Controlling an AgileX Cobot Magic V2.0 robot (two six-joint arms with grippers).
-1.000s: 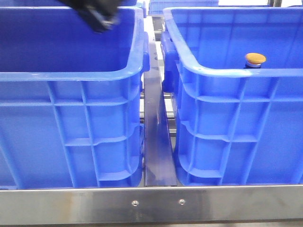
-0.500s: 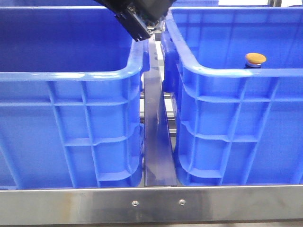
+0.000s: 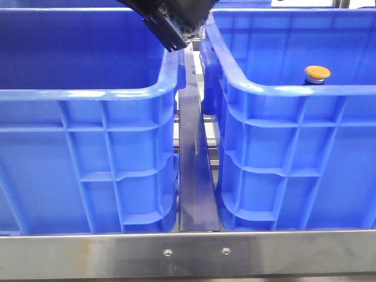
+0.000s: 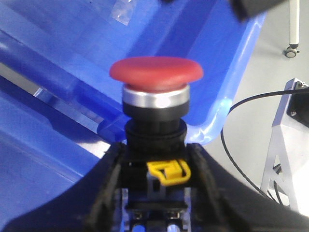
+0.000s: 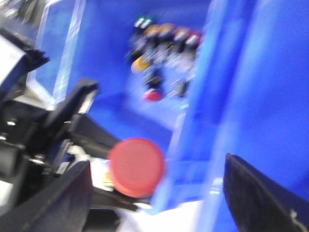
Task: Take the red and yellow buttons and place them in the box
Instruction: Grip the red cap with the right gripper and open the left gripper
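Note:
My left gripper [image 4: 155,162] is shut on the black body of the red button [image 4: 155,73], which stands upright with its silvery collar above the fingers. In the front view the left gripper [image 3: 176,32] hangs at the top, over the gap between the two blue crates. The yellow button [image 3: 316,73] stands inside the right box [image 3: 294,89], behind its near rim. In the blurred right wrist view the red button's cap [image 5: 136,166] shows in the left gripper [image 5: 72,121]. My right gripper [image 5: 154,198] is open and empty; it is out of the front view.
The left blue crate [image 3: 88,94] stands beside the right one, with a narrow metal strip [image 3: 194,164] between them. Several loose buttons [image 5: 164,43] lie heaped in a crate in the right wrist view. A steel rail [image 3: 188,252] runs along the front edge.
My left gripper moved right, from over the left crate to above the gap between the crates, then held still. The yellow button has not moved.

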